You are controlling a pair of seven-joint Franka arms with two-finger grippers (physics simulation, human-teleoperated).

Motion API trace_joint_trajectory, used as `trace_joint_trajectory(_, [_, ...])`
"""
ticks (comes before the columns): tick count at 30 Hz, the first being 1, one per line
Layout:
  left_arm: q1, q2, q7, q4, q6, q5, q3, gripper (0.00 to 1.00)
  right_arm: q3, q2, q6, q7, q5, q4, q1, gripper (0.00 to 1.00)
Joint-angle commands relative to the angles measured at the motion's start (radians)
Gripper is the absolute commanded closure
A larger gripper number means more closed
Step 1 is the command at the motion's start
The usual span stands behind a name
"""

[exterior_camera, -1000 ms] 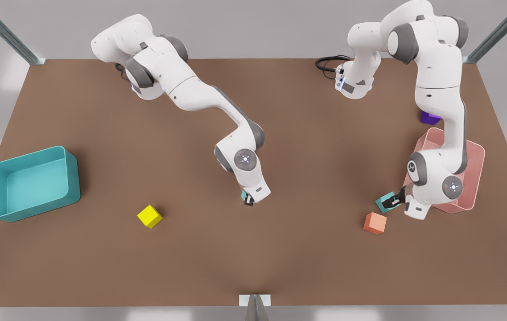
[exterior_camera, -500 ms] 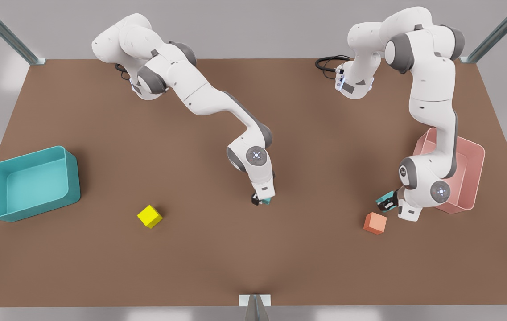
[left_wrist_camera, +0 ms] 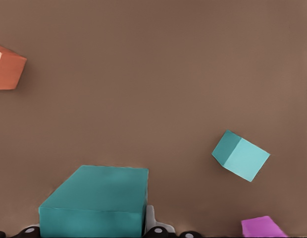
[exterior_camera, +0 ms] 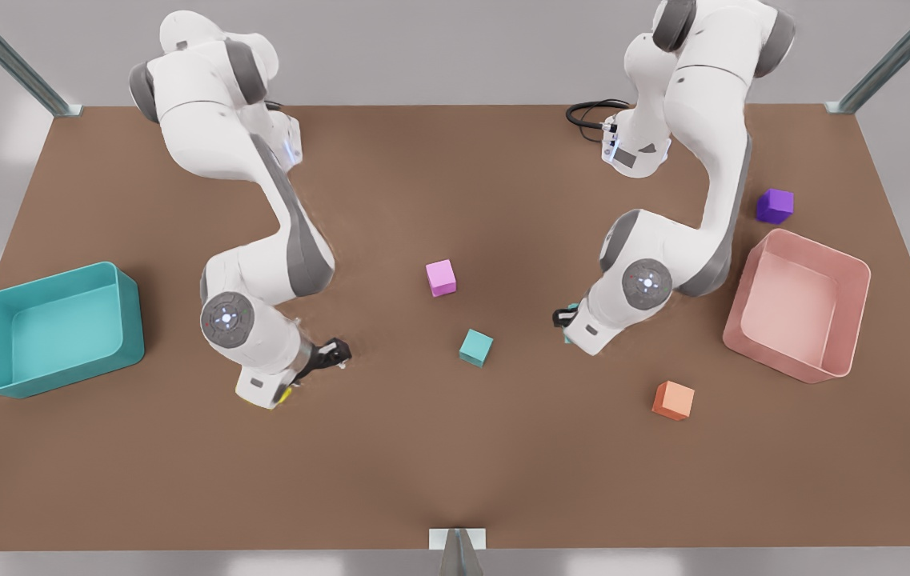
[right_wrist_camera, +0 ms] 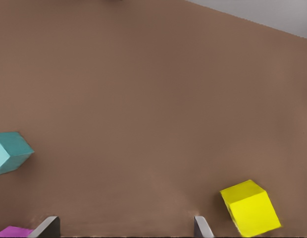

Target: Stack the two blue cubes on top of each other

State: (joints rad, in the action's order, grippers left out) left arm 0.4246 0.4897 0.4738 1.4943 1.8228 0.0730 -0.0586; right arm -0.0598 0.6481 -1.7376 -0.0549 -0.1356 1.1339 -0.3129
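Observation:
One blue cube (exterior_camera: 475, 347) rests alone on the brown table (exterior_camera: 455, 464) near the middle; it also shows as the blue cube (left_wrist_camera: 241, 155) and the blue cube (right_wrist_camera: 10, 151) in the wrist views. The second blue cube (left_wrist_camera: 94, 201) is held close under the left wrist camera, one pale finger (left_wrist_camera: 150, 220) against its side. In the front view my left gripper (exterior_camera: 566, 320) is shut on it, to the right of the free cube, with a sliver of the held cube (exterior_camera: 572, 307) showing. My right gripper (exterior_camera: 332, 355) stands open at the front view's left, its fingertips (right_wrist_camera: 47, 225) wide apart.
A yellow cube (exterior_camera: 283, 394) lies partly under the right hand, beside that gripper as the yellow cube (right_wrist_camera: 250, 207). A pink cube (exterior_camera: 441, 278) sits behind the free blue cube. An orange cube (exterior_camera: 673, 400), purple cube (exterior_camera: 775, 206), pink bin (exterior_camera: 797, 304) and teal bin (exterior_camera: 54, 328) flank the workspace.
The right gripper has let go of its blue cube mid-table and swung left to the yellow cube. The left gripper has carried its blue cube from beside the orange cube toward the middle.

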Motion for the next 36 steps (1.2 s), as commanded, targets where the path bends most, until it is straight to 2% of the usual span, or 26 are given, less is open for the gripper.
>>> trace_joint_trajectory(1, [0.085,0.131,0.333,-0.157,-0.175,-0.016,-0.017,0.48,-0.034,-0.034,0.388,0.132,0.073,-0.006,0.069,0.00])
trace_joint_trajectory(3, [0.126,0.210,0.347,-0.200,-0.042,-0.012,-0.017,0.47,-0.038,-0.148,0.466,0.119,0.206,-0.008,0.063,0.00])
trace_joint_trajectory(4, [0.135,0.242,0.368,-0.200,0.058,-0.013,-0.017,0.47,-0.035,-0.229,0.518,-0.005,0.197,-0.002,0.067,0.00])
trace_joint_trajectory(5, [0.140,0.244,0.373,-0.200,0.073,-0.013,-0.017,0.47,-0.003,-0.295,0.512,-0.005,0.206,0.033,0.107,0.00])
trace_joint_trajectory(6, [0.154,0.263,0.375,-0.198,0.136,-0.012,-0.017,0.47,0.047,-0.461,0.466,0.010,0.211,0.214,0.152,0.00])
trace_joint_trajectory(7, [0.152,0.274,0.371,-0.198,0.148,-0.013,-0.017,0.47,0.067,-0.504,0.455,0.070,0.211,0.261,0.152,0.00])
trace_joint_trajectory(24, [0.161,0.317,0.370,-0.200,0.243,-0.007,-0.032,0.46,0.075,-0.495,0.446,0.102,0.211,0.274,0.169,0.00])
trace_joint_trajectory(28, [0.161,0.326,0.370,-0.200,0.256,-0.007,-0.043,0.45,0.107,-0.510,0.434,0.112,0.209,0.296,0.209,0.00])
trace_joint_trajectory(30, [0.161,0.333,0.370,-0.198,0.256,-0.009,-0.044,0.41,0.107,-0.507,0.434,0.112,0.209,0.296,0.209,0.00])
trace_joint_trajectory(31, [0.161,0.333,0.370,-0.198,0.263,-0.007,-0.044,0.32,0.107,-0.505,0.434,0.110,0.209,0.296,0.209,0.00])
trace_joint_trajectory(32, [0.160,0.334,0.368,-0.198,0.266,-0.007,-0.044,0.00,0.107,-0.504,0.434,0.110,0.209,0.296,0.209,0.00])
trace_joint_trajectory(36, [0.160,0.333,0.368,-0.200,0.266,-0.007,-0.044,0.00,0.107,-0.498,0.434,0.110,0.208,0.296,0.209,0.00])
